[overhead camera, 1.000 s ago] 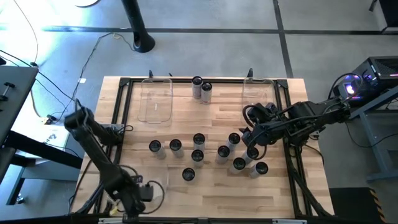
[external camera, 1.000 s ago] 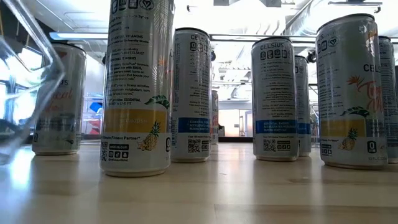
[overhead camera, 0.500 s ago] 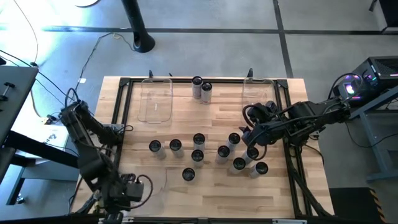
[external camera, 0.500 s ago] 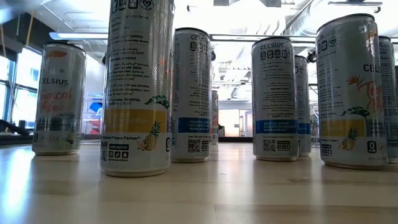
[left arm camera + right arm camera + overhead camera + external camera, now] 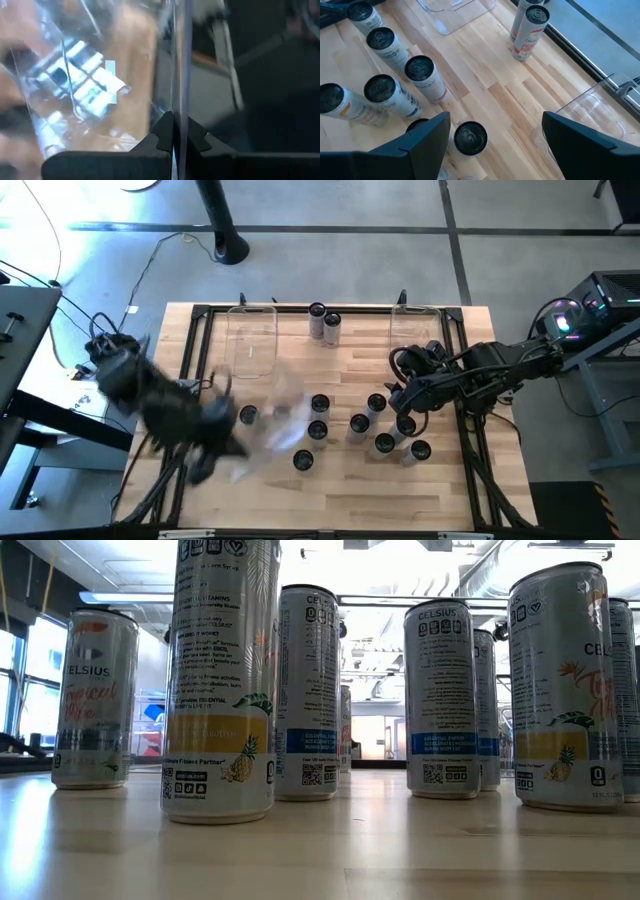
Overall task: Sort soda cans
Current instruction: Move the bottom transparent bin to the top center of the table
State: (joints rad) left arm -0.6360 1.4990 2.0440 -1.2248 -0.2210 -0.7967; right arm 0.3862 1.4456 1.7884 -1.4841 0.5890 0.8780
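your left gripper (image 5: 172,137) is clamped on the thin wall of a clear bin (image 5: 275,415), carrying it in over the left side of the table (image 5: 350,500), probably so you get a third container near the cans for sorting. the soda cans (image 5: 319,404) stand upright in a loose cluster mid-table, with two more (image 5: 324,323) at the far edge between the other two bins (image 5: 250,340). your right gripper (image 5: 495,135) hangs over the right end of the cluster, fingers spread wide with nothing in them, a can (image 5: 471,137) right below, so it looks lined up for a pick. watch the swinging bin doesn't clip the nearest cans
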